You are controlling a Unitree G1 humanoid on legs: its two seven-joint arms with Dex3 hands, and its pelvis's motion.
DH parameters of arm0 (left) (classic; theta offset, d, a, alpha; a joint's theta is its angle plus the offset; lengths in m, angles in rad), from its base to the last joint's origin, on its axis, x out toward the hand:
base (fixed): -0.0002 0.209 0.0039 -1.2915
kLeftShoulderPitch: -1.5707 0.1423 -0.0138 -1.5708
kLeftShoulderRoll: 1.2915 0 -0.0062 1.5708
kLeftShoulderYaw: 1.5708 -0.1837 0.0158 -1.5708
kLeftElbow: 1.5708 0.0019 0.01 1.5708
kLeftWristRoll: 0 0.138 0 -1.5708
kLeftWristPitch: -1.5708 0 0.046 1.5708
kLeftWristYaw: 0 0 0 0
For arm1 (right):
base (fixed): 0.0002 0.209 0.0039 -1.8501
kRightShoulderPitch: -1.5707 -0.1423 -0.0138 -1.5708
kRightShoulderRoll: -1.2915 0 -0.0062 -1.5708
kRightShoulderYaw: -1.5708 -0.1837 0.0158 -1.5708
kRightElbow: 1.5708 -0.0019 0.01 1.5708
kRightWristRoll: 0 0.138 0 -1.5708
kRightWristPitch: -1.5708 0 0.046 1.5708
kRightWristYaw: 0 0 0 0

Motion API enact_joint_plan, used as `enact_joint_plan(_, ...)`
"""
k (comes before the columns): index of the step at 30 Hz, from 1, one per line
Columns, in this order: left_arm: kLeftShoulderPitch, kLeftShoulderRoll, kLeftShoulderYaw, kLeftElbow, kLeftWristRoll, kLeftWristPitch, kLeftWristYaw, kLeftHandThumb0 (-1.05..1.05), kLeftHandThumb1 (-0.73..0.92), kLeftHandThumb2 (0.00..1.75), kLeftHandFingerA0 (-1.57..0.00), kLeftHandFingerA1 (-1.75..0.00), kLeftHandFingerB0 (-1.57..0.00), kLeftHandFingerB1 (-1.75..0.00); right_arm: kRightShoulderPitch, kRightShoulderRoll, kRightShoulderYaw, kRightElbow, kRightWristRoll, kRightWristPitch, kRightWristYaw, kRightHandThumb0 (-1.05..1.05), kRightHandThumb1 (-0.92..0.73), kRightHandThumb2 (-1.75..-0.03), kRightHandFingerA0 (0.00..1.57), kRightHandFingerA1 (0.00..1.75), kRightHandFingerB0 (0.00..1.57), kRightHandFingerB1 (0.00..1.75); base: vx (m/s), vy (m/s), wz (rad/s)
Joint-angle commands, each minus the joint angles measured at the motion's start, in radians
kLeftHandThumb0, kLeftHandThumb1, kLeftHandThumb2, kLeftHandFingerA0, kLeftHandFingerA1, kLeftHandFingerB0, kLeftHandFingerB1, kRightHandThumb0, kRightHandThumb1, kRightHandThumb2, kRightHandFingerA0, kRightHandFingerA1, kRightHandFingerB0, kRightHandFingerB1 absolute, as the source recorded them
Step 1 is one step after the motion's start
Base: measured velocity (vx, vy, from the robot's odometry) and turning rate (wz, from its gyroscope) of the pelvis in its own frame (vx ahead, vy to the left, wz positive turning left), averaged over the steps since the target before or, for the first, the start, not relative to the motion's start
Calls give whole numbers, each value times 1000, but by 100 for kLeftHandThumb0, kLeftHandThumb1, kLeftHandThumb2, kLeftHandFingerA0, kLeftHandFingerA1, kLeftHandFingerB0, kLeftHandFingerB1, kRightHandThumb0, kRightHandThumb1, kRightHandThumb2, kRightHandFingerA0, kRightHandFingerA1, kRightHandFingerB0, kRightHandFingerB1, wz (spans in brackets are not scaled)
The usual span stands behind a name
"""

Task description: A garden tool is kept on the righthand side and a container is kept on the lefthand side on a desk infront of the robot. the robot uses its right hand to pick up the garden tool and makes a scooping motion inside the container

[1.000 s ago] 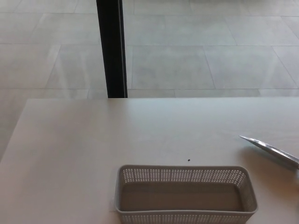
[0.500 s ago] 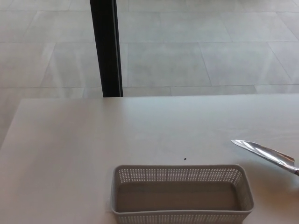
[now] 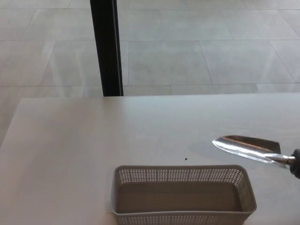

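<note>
A garden trowel with a shiny metal blade (image 3: 246,147) hovers low over the desk at the right, tip pointing left. Only the dark start of its handle (image 3: 295,166) shows at the right edge of the picture; whatever holds it is cut off there. The container is a grey perforated plastic basket (image 3: 183,215) at the bottom centre, with nothing inside it. The blade's tip lies just beyond the basket's far right corner, outside the basket. Neither hand shows.
The pale desk (image 3: 93,140) stretches left and back from the basket. A small dark speck (image 3: 186,159) lies behind the basket. A black vertical post (image 3: 106,47) stands behind the desk's far edge on the tiled floor.
The trowel has come in further from the right, its tip moving left towards the basket, and its blade now shows broader. The camera shifted slightly at first.
</note>
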Motion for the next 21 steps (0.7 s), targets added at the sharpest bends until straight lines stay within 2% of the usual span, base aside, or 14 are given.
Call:
enact_joint_plan(1, 9, 27, -8, 1, 8, -18, -1, -46, 70, 61, -63, -60, -56, -47, -108, -105, -52, -66, -20, -154, -96, -15, -48, -98, 86, 173, 72, 150, 0, 0, 0)
enact_joint_plan(3, 8, 25, 4, 3, -3, -14, 2, -45, 69, 61, -64, -61, -56, -47, -132, -125, -58, -90, -18, -168, -63, -18, -48, -101, 84, 175, 68, 151, 0, 0, 0)
enact_joint_plan(4, 9, 26, 4, 3, -3, -18, -2, -45, 70, 61, -62, -61, -55, -47, -147, -134, -52, -93, -42, -175, -87, -14, -51, -98, 93, 171, 64, 146, 0, 0, 0)
enact_joint_plan(5, 8, 27, 6, -1, -7, -12, -6, -46, 69, 61, -62, -63, -55, -48, -171, -148, -49, -105, -64, -205, -123, -15, -50, -93, 82, 174, 68, 156, 0, 0, 0)
enact_joint_plan(8, 8, 29, 4, 0, -5, -16, -10, -47, 69, 61, -61, -63, -56, -48, -188, -162, -47, -117, -82, -215, -138, -17, -48, -92, 81, 175, 64, 160, 0, 0, 0)
enact_joint_plan(10, 6, 31, 3, 1, -3, -15, -9, -47, 69, 61, -61, -63, -56, -49, -194, -173, -48, -142, -85, -224, -118, -19, -50, -89, 84, 175, 70, 158, 0, 0, 0)
enact_joint_plan(13, 8, 35, 4, 1, -2, -26, -20, -46, 70, 61, -58, -61, -54, -48, -196, -187, -43, -175, -102, -240, -105, -20, -50, -86, 86, 175, 71, 157, 0, 0, 0)
enact_joint_plan(15, 5, 39, 0, 0, 1, -18, -18, -47, 71, 61, -60, -64, -54, -49, -186, -226, -17, -245, -142, -295, -67, -19, -48, -84, 80, 175, 65, 161, 0, 0, 0)
enact_joint_plan(17, 4, 40, -4, -4, 3, -18, -18, -46, 72, 61, -61, -66, -55, -49, -179, -237, -7, -265, -160, -303, -62, -20, -51, -81, 79, 175, 64, 162, 0, 0, 0)
enact_joint_plan(19, 1, 39, -5, -5, 2, -17, -16, -47, 71, 61, -59, -63, -54, -48, -163, -250, 3, -303, -180, -303, -37, -26, -58, -70, 85, 175, 69, 156, 0, 0, 0)
enact_joint_plan(21, 2, 35, -1, -3, -2, -17, -12, -47, 68, 61, -65, -64, -57, -48, -163, -258, 23, -312, -216, -317, -46, -28, -60, -70, 84, 172, 72, 147, 0, 0, 0)
